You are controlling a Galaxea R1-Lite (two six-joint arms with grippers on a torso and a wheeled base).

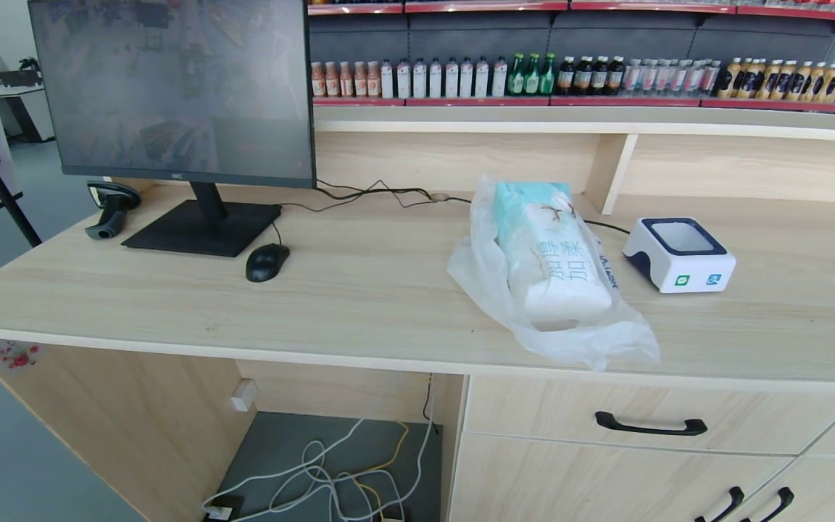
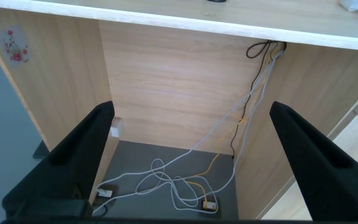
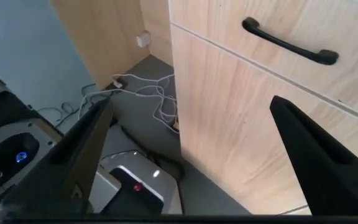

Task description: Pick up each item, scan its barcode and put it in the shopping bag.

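The pale wooden checkout counter [image 1: 359, 290] spans the head view, with a row of bottled drinks [image 1: 577, 76] on red-edged shelves behind it. A dark-screened monitor [image 1: 171, 87] stands on the counter's left part. The left gripper [image 2: 190, 106] hangs low before the open knee-hole under the counter, its two dark fingers spread wide and holding nothing, with loose cables [image 2: 179, 186] on the floor beyond it. The right gripper [image 3: 191, 101] is also low, facing the drawer fronts, fingers likewise parted and empty, with a black drawer handle [image 3: 289, 42] beyond them. On the counter, right of centre, a translucent plastic shopping bag [image 1: 490, 283] lies on its side, and a white and teal pack of paper rolls [image 1: 555, 254] lies inside it, the plastic gathered round its sides and near end. Just beside the bag, on its right, sits a white barcode scanner box [image 1: 678, 255] with a dark blue rim, apart from the bag. A black mouse [image 1: 267, 262] rests near the monitor's foot, and a black handheld scanner [image 1: 109, 206] stands at the counter's far left edge.
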